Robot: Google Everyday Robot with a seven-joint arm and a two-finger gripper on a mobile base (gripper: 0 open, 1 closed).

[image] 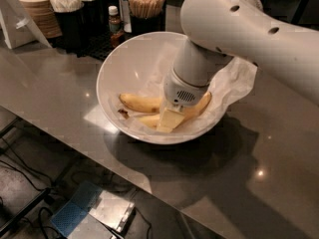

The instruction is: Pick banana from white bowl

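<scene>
The gripper (pixel 168 122) is down inside the white bowl (pixel 119 59), at the centre of the frame, its pale tip low among the fruit. Whether it is open or closed I cannot tell. The banana (pixel 139 103) lies on the bowl's floor just left of the tip, nearly level, with its right end running in behind the gripper's round vented housing; I cannot tell if the two touch. A second, more curved banana (pixel 200 105) runs from under the tip up toward the right.

No writing can be read anywhere (the small bottle (pixel 116 21) at upper left carries a reddish label, but its text is not legible).

The bowl is wide, shallow and glossy, lined with crumpled white paper (pixel 239 83) that spills over its right rim. The bananas are yellow with faint brown flecks. The arm (pixel 249 31) is smooth, white and tubular, entering from the upper right. The counter (pixel 55 88) is grey, polished and reflective. Behind the bowl, a dark cup holds thin wooden sticks (pixel 146 0), and stacked brown paper cups (pixel 39 15) stand in the upper left corner.
</scene>
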